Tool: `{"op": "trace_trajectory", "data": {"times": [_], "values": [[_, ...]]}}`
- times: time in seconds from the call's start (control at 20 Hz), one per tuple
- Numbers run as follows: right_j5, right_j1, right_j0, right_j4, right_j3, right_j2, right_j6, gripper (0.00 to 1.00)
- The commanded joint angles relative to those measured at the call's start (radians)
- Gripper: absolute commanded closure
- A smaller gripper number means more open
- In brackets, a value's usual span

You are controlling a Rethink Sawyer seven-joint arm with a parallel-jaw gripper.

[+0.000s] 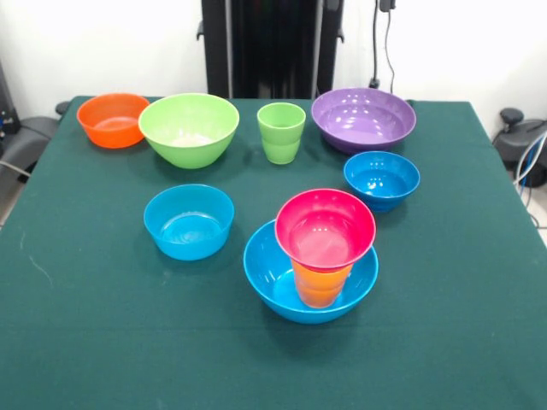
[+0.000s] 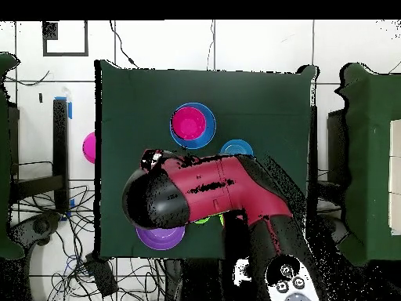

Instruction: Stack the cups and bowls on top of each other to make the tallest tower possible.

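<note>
Overhead, only the red and black arm (image 2: 211, 192) shows, so whether the jaws are wide or narrow cannot be told; the tower (image 1: 320, 256) stands three high: pink-red bowl (image 1: 325, 229) on orange cup (image 1: 320, 286) in large blue bowl (image 1: 272, 278); five bowls sit singly on the green counter (image 1: 102, 325): orange (image 1: 112, 119), lime (image 1: 189, 128), purple (image 1: 363, 119), two small blue (image 1: 188, 221) (image 1: 381, 179); one green cup (image 1: 281, 132) stands between lime and purple.

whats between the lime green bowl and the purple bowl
In the front view, the light green cup stands upright between the lime green bowl and the purple bowl, with bare cloth on either side of it. It touches neither.
</note>
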Motion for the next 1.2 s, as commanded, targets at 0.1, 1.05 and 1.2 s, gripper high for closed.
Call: {"op": "trace_trajectory", "data": {"times": [0.1, 1.05, 1.2], "values": [[0.008, 0.077, 0.016, -0.088, 0.068, 0.032, -0.156, 0.00], [0.007, 0.069, 0.016, -0.088, 0.077, 0.034, -0.160, 0.00], [0.007, 0.072, 0.019, -0.093, 0.074, 0.033, -0.159, 0.00]]}}
